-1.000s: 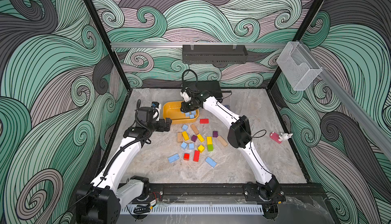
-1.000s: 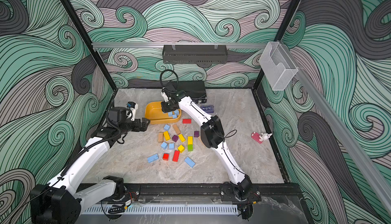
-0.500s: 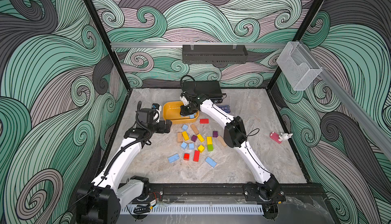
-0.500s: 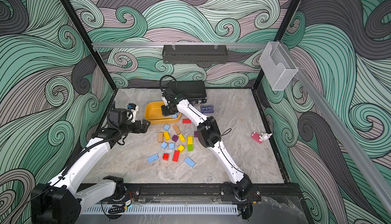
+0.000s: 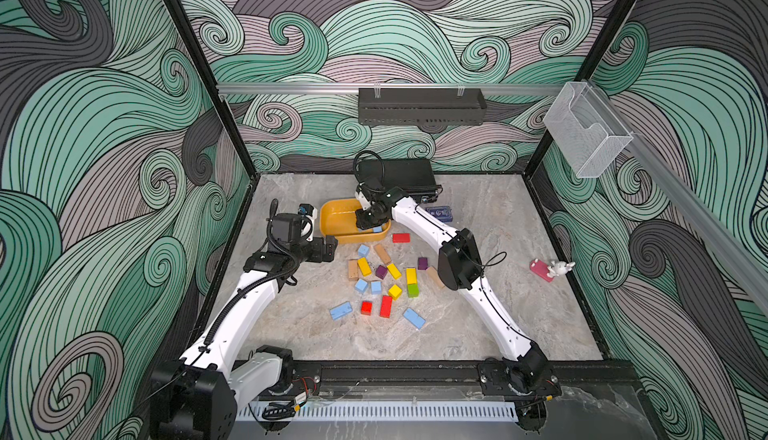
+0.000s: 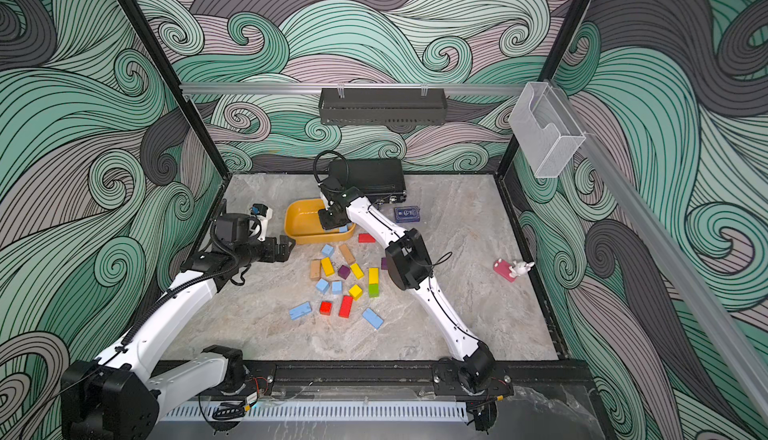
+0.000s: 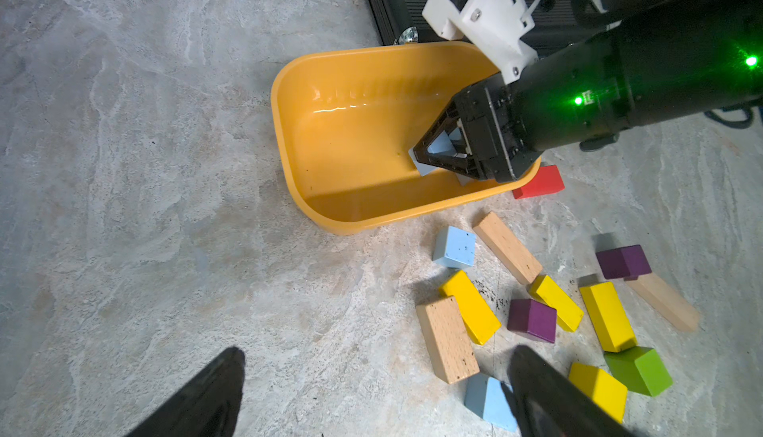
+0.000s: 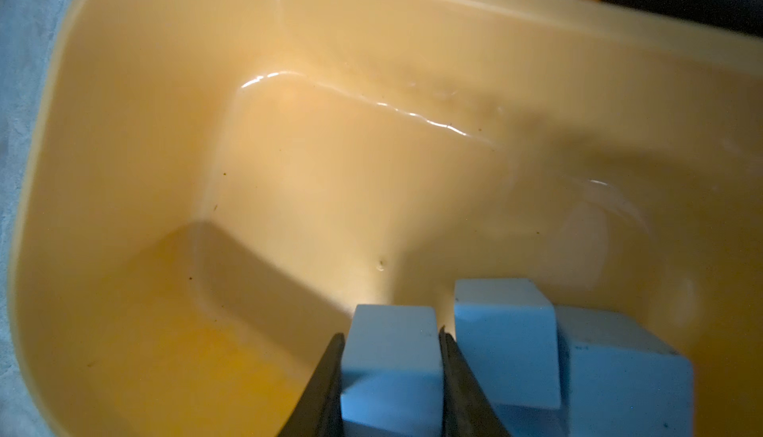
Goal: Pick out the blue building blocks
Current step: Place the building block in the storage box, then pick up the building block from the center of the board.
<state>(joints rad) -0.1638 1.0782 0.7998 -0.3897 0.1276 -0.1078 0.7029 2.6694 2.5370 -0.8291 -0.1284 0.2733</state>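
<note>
Firmly between right jaws: blue block [image 8: 390, 366].

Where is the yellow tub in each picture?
In a top view: yellow tub near the back of the table, before the black case.
In a top view: same spot, beside the red block.
Left wrist: in view, past the loose blocks.
Right wrist: fills nearly the whole picture.
Shared landmark: the right gripper, shut on a blue block inside the tub.

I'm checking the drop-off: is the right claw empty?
No, in the right wrist view the right claw is shut on a blue block inside the yellow bin.
</note>
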